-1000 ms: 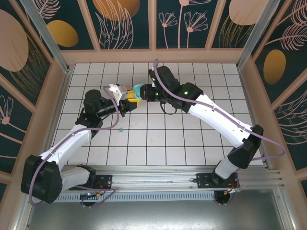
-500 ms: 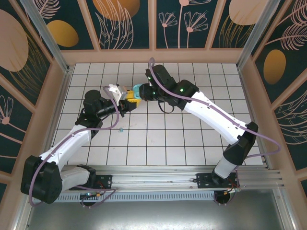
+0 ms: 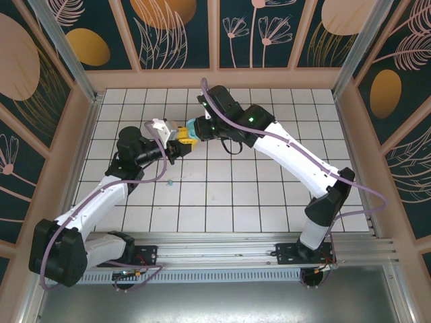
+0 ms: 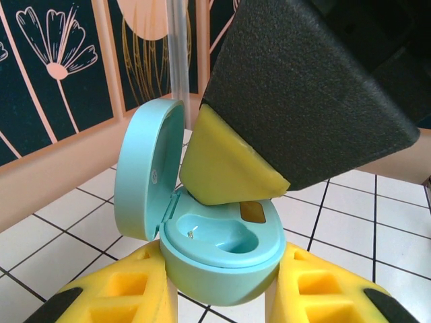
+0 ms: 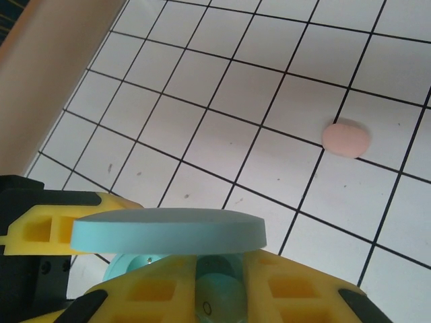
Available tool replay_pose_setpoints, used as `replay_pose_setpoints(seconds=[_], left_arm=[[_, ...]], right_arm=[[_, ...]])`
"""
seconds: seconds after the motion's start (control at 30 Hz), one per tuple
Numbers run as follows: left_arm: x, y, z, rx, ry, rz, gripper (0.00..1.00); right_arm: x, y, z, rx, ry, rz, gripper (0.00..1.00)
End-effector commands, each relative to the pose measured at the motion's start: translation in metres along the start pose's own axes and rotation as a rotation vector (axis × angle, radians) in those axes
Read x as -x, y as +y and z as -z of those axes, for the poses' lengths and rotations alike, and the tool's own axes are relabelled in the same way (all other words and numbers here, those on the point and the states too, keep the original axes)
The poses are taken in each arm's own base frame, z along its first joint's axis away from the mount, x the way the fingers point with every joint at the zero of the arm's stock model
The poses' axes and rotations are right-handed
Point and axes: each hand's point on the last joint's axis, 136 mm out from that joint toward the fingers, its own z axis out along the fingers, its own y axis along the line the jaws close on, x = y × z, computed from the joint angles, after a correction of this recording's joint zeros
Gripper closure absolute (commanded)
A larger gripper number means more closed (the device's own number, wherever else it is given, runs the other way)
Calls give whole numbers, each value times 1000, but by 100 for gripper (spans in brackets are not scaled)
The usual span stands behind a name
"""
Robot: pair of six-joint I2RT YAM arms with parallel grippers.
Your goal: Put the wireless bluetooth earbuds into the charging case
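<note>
**Right arm swings left over the held-open case**

Since a second ago my right arm has folded further left and its elbow has drawn in from the right wall. The left arm and the case have not shifted.

From above, the two wrists crowd together and I can barely pick the right end effector [image 3: 200, 128] out from the left end effector [image 3: 186, 138]. On the left wrist camera, one yellow right finger [image 4: 225, 168] covers the far well of the charging case [image 4: 222, 259], so I cannot see what lies in it. The near well is bare. On the right wrist camera a teal rounded piece [image 5: 214, 296] sits between the right fingers, cut off by the frame. I cannot tell whether they grip it or hang loose around it.

The left end effector is clenched on the case base and holds it above the counter [image 3: 269, 202], left of centre. The base faces up with its long axis pointing away from the left wrist camera. Its lid [image 4: 145, 175] stands upright on the left-hand hinge. The case is glossy pale teal and rounded.

One tiny teal earbud [image 3: 170, 181] lies loose on the tiles beside the left forearm. A pale pink oval piece [image 5: 345, 139] rests on a tile line. I cannot tell what it is.
</note>
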Motion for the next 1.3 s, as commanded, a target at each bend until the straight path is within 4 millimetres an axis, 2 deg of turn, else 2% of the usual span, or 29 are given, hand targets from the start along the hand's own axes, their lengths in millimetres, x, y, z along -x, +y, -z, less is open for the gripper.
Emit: replay_pose_setpoints(seconds=[0.0, 0.33, 0.47, 0.73, 0.83, 1.03, 1.27], left_arm=[[10, -8, 2, -38, -29, -20, 80], [9, -16, 2, -90, -27, -24, 80], [11, -19, 2, -110, -31, -30, 81], [10, -23, 2, -135, -27, -26, 81], [10, -24, 2, -138, -28, -27, 80], [10, -24, 3, -134, -29, -28, 80], [10, -23, 4, -124, -28, -31, 80]], right_arm=[[-8, 5, -1, 30, 71, 115, 81], [-12, -6, 6, 115, 203, 244, 84], [-17, -5, 6, 151, 235, 276, 84], [-15, 3, 13, 208, 218, 326, 84], [-17, 4, 11, 216, 223, 340, 79], [-15, 8, 6, 224, 214, 329, 60], [-1, 4, 11, 173, 153, 274, 53]])
